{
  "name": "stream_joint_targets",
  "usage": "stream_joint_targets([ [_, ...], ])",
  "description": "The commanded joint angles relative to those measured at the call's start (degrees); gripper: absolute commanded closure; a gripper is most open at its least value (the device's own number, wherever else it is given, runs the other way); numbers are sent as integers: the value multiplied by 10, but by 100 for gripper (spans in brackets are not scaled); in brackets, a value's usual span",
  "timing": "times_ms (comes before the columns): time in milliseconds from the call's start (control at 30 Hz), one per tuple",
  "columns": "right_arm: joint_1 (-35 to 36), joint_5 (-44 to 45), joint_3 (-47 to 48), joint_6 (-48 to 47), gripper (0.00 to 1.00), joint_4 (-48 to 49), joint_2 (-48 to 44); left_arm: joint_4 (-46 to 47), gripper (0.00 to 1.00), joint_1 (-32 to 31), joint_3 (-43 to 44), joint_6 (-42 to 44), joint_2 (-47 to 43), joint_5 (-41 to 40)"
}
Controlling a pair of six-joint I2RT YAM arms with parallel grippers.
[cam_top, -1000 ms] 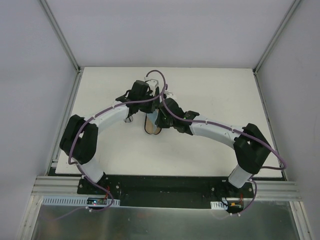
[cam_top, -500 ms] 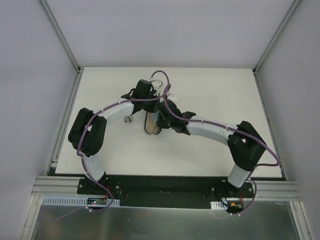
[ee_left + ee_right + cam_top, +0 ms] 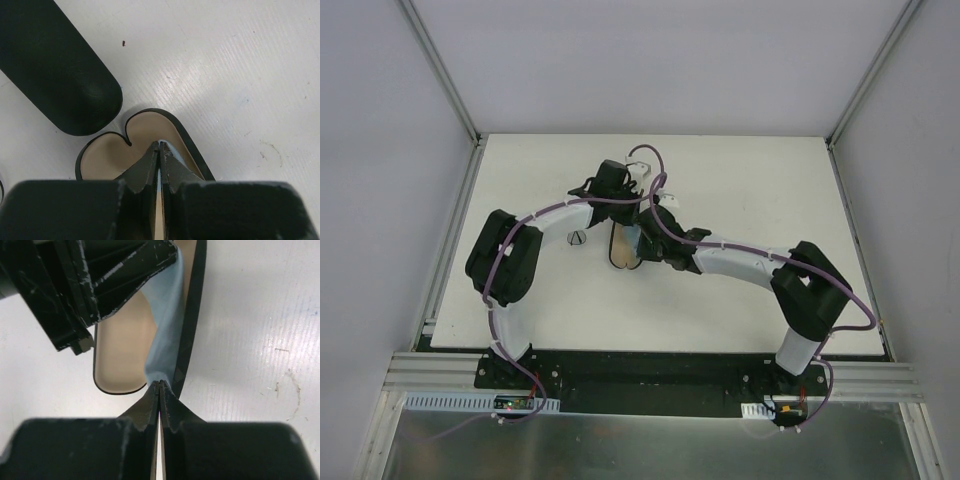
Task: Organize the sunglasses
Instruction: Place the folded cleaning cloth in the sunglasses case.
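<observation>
My left gripper (image 3: 159, 146) and my right gripper (image 3: 159, 384) are both shut on one light-blue cloth (image 3: 167, 315), each at one end. The cloth is stretched between them over an open black case with beige lining (image 3: 120, 350). From above, the two grippers meet over this case (image 3: 620, 255), the left (image 3: 628, 222) just behind the right (image 3: 642, 248). A small dark thing (image 3: 577, 238) left of the case looks like the thin wire-framed sunglasses. The orange sunglasses are hidden or out of view.
A closed black oval case (image 3: 55, 65) lies just beyond the open case (image 3: 107, 150) in the left wrist view. The white table (image 3: 770, 190) is walled on the left, right and far sides. Both arms arch in over the middle.
The left arm's elbow has swung in towards the middle and its wrist has moved slightly right. The small dark thing left of the case now shows clear of the arm. Both grippers stay shut.
</observation>
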Motion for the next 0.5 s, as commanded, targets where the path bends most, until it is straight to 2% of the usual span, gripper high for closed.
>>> stream_joint_targets([
  [0,7,15,-11,-9,99,20,4,13,100,-4,23,17,12,22],
  [467,-7,29,-57,0,99,22,-19,36,100,-28,34,31,16,22],
])
